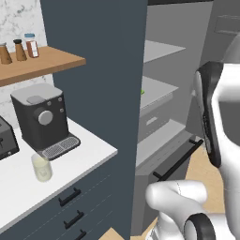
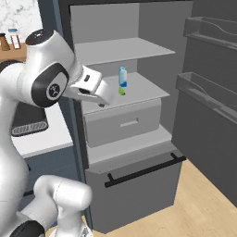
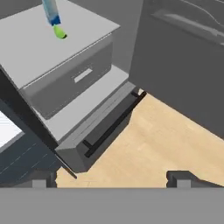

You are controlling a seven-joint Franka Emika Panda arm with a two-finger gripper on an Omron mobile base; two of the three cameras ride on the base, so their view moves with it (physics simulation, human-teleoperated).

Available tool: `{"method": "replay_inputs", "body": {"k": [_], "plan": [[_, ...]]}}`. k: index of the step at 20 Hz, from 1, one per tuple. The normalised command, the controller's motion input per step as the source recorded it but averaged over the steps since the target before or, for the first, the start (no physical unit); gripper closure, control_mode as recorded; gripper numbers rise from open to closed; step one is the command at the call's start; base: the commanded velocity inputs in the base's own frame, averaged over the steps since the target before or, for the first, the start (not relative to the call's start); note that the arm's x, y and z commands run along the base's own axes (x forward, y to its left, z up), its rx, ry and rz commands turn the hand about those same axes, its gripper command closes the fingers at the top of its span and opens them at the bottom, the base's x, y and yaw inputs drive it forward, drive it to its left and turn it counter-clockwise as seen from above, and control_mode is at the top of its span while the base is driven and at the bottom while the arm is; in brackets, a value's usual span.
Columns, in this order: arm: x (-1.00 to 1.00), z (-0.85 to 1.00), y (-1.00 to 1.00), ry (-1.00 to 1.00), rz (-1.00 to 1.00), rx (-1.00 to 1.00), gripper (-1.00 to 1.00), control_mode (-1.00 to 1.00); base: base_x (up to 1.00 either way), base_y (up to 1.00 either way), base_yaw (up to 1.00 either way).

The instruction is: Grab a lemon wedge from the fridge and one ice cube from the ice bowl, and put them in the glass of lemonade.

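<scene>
The fridge (image 2: pixel 152 28) stands open, with light grey shelves and a drawer (image 2: pixel 122 122) inside. A small green lemon wedge (image 2: pixel 121 91) lies on the middle shelf beside an upright bottle (image 2: pixel 122 76); the hand view has the lemon wedge (image 3: pixel 60 33) at top left. My gripper (image 2: pixel 105 101) hovers open and empty at the front left of that shelf, short of the wedge, and the hand view shows its tips (image 3: pixel 111 178) set wide apart. The glass of lemonade (image 1: pixel 41 167) stands on the white counter before the coffee machine (image 1: pixel 42 119). The ice bowl and ice cube are out of view.
The fridge door (image 2: pixel 208 92) with its bins hangs open on the right. A lower drawer with a black bar handle (image 2: pixel 143 171) juts out below the shelves. A toaster (image 1: pixel 5 140) sits at the counter's left edge, with spice jars (image 1: pixel 18 49) on a wooden shelf above.
</scene>
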Motion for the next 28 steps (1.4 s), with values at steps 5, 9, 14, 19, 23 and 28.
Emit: {"method": "replay_inputs", "body": {"k": [5,9,14,19,23,28], "plan": [[-0.7,-0.05,0.44,0.01,0.3,0.21,-1.0,-1.0,0.0,0.0,0.0],[-0.52,-0.01,0.44,0.0,0.05,0.02,-1.0,-1.0,0.0,0.0,0.0],[-0.53,-0.05,0.32,0.0,0.0,-0.01,-1.0,-1.0,0.0,0.0,0.0],[-0.04,-0.06,0.15,-0.01,0.0,0.0,-1.0,-1.0,0.0,0.0,0.0],[-0.02,-0.12,0.0,-0.04,0.0,0.0,-1.0,-1.0,0.0,0.0,0.0],[-0.21,0.0,-0.02,-0.03,0.0,0.0,-1.0,-1.0,0.0,0.0,0.0]]}}
